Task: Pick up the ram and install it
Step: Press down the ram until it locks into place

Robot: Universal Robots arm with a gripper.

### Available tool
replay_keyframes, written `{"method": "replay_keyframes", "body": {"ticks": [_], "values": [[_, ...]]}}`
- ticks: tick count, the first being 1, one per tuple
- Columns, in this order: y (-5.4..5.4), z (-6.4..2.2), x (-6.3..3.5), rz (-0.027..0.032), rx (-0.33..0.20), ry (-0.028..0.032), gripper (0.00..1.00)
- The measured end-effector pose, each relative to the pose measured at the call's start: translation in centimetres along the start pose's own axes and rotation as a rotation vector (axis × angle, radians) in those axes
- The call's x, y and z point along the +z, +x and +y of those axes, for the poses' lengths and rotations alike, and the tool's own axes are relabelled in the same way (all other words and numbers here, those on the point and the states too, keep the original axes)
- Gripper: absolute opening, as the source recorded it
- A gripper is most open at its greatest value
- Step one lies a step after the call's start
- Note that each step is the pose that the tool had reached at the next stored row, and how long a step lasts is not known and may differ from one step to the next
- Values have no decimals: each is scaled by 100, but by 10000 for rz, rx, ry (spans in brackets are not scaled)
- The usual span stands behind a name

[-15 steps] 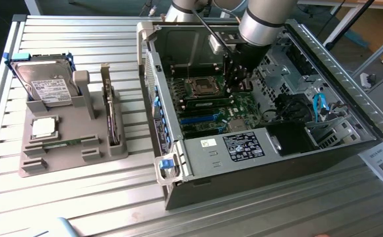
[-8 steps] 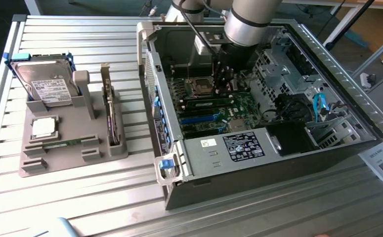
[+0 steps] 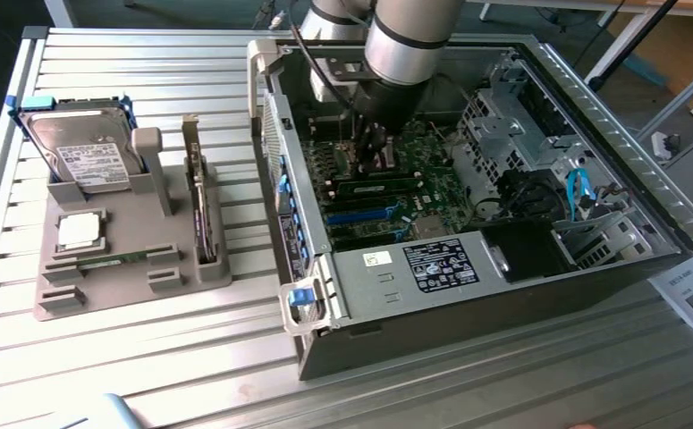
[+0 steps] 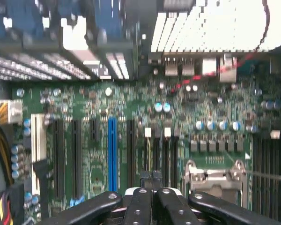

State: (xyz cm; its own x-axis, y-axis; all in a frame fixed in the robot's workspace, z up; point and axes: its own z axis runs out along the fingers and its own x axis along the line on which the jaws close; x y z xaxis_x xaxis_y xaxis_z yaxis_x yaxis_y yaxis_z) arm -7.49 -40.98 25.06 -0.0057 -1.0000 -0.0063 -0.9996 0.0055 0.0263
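A ribbed, pale metal counter (image 3: 143, 357) with a dull sheen carries a matt grey plastic holder (image 3: 143, 268). In it stands a hard drive (image 3: 81, 152) of bright brushed metal with a white paper label, near a square chip (image 3: 79, 231) with a satin silver lid. On the exterior view's right, the open computer case (image 3: 632, 134) shows bare grey sheet metal around a glossy green motherboard (image 3: 394, 179). The arm (image 3: 412, 36) is smooth silver with black bands; the end effector (image 4: 152, 178) is matt black.
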Motion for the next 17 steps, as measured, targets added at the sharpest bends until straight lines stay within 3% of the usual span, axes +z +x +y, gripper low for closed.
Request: {"method": "replay_keyframes", "body": {"ticks": [7,12,17], "values": [[1,171,5,-1,0,1,11],[1,169,4,1,1,1,11],[0,55,1,0,0,0,11]]}}
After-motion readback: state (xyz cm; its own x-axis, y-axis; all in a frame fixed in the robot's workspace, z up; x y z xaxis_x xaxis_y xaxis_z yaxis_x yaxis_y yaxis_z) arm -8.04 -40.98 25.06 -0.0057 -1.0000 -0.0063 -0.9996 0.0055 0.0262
